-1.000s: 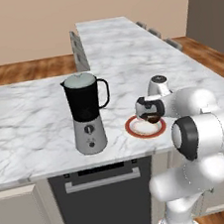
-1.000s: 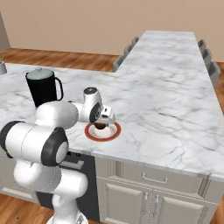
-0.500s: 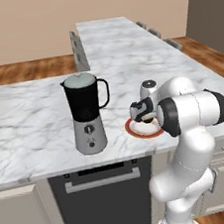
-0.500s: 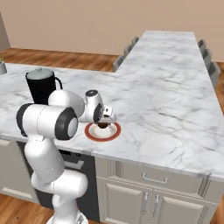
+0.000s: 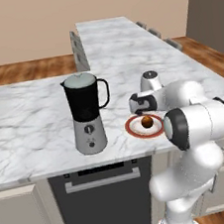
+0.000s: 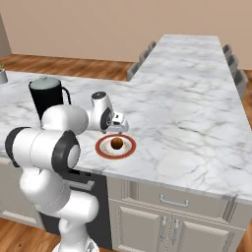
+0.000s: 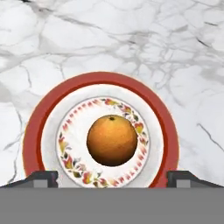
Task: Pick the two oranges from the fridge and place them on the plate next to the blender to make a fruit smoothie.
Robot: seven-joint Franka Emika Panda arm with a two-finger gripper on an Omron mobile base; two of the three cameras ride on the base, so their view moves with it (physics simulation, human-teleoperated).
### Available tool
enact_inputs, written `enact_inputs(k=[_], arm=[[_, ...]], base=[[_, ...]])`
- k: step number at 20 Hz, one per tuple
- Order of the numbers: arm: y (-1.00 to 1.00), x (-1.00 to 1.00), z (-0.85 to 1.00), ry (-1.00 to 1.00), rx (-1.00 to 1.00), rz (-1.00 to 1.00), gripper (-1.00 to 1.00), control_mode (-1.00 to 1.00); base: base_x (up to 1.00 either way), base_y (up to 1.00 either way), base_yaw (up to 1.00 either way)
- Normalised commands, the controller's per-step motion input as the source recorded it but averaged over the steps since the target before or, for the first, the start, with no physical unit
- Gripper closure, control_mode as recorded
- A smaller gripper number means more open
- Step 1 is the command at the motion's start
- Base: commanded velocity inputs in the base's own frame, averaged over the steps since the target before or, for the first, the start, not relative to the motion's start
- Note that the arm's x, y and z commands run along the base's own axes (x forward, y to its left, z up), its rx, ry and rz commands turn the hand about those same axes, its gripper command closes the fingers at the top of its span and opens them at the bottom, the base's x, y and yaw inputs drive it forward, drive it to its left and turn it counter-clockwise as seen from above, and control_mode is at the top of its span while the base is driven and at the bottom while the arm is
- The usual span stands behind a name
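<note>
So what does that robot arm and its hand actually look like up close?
The arm is made of glossy white rounded segments with dark grey bands at the joints. Its gripper is a small white-and-black block ending in two small dark finger tips. No cables show.

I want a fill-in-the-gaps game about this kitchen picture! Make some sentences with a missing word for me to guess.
1. The small round orange fruit sits in the middle of the red-rimmed white ____.
2. The number of oranges on it is ____.
3. The black-jarred blender with the silver base stands on the white ____ countertop.
4. The robot's pincer above the plate is ____, holding nothing.

Missing words: plate; one; marble; open
</note>
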Motion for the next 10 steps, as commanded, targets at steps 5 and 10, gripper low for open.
enact_inputs(k=[5,10], arm=[[0.00,-1.00,0.94,0.00,0.03,0.00,-1.00,-1.00],[-0.10,-1.00,0.47,-0.01,0.03,0.00,-1.00,-1.00]], base=[[0.00,0.00,0.00],[0.00,0.00,0.00]])
